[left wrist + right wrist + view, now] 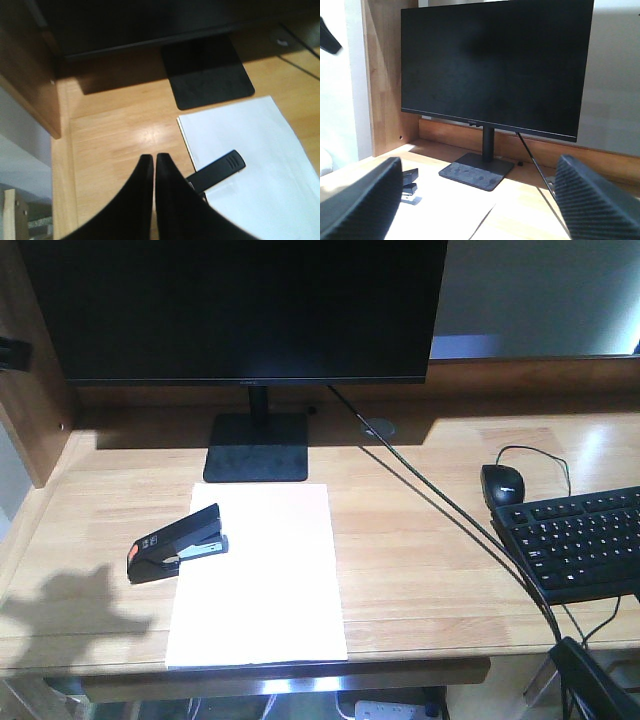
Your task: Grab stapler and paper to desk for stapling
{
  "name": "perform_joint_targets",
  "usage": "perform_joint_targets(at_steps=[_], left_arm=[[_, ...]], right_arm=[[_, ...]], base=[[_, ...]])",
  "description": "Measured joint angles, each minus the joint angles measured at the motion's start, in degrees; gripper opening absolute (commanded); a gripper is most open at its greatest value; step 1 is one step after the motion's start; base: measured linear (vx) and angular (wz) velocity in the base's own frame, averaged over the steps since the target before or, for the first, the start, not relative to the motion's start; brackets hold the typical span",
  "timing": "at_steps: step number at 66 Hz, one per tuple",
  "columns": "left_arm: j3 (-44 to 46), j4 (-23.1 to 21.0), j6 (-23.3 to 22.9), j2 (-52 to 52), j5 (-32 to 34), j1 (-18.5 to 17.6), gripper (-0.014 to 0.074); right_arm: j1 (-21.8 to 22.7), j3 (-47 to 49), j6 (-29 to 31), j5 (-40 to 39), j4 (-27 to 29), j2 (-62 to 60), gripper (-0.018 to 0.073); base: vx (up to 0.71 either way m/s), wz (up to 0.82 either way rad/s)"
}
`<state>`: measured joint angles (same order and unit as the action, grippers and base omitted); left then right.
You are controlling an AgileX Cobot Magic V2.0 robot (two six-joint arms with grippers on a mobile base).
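Observation:
The black stapler (pixel 178 544) lies on the desk (pixel 430 540), its orange-red end pointing left and its front resting on the left edge of the paper (pixel 260 575). The white sheet lies flat in front of the monitor stand. In the left wrist view my left gripper (pixel 154 157) is shut and empty, hovering above bare wood just left of the stapler (pixel 217 171) and the paper (pixel 255 155). My right gripper (pixel 477 200) is open wide and low over the desk. Its view shows the stapler (pixel 410 184) behind its left finger and the paper (pixel 450 210) between the fingers.
A large black monitor (pixel 240 310) on a square stand (pixel 257 448) fills the back. A black mouse (pixel 502 483) and keyboard (pixel 585 540) lie at the right, with cables crossing toward a round cable hole (pixel 378 427). A wooden side panel (pixel 35 410) walls the left.

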<state>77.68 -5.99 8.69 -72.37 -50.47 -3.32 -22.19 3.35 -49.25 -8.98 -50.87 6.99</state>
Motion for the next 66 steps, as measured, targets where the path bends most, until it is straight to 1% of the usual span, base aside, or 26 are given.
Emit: perform_joint_targets(at_steps=[5,15,26,34,43,46,56,66], left_arm=[[-1.60,1.20,-1.03,3.75,1.23,0.00,-0.0006],[-9.09,2.05,-1.50,14.17,7.57,0.00,-0.0006],[-21.81,2.12,-1.56,26.20,14.93,0.00,-0.0006],[-31.32,2.26,-1.56,34.62,18.73,0.00,-0.0006],[-42.76,2.26,-1.56,46.91,22.93,0.00,-0.0006],[-46.84,2.26,-1.44,50.88,23.65,0.00,-0.0006],[-56.34,2.26,0.15,62.44,24.19,0.00,-0.0006],[-61.19,2.21,0.41,70.37,23.57,0.00,-0.0006]], right_arm=[[0.00,0.00,0.00,0.00,0.00,0.00,0.0581],[0.00,0.00,0.00,0.00,0.00,0.00,0.0581],[0.00,0.00,0.00,0.00,0.00,0.00,0.0581],[0.00,0.00,0.00,0.00,0.00,0.00,0.0581],[0.00,0.00,0.00,0.00,0.00,0.00,0.0581],[0.00,0.00,0.00,0.00,0.00,0.00,0.0581],[0.00,0.00,0.00,0.00,0.00,0.00,0.0581],[0.00,0.00,0.00,0.00,0.00,0.00,0.0581]], base=[[0.00,0.00],[0.00,0.00],[0.00,0.00],[0.00,0.00],[0.00,0.00],[0.00,0.00],[0.00,0.00],[0.00,0.00]])
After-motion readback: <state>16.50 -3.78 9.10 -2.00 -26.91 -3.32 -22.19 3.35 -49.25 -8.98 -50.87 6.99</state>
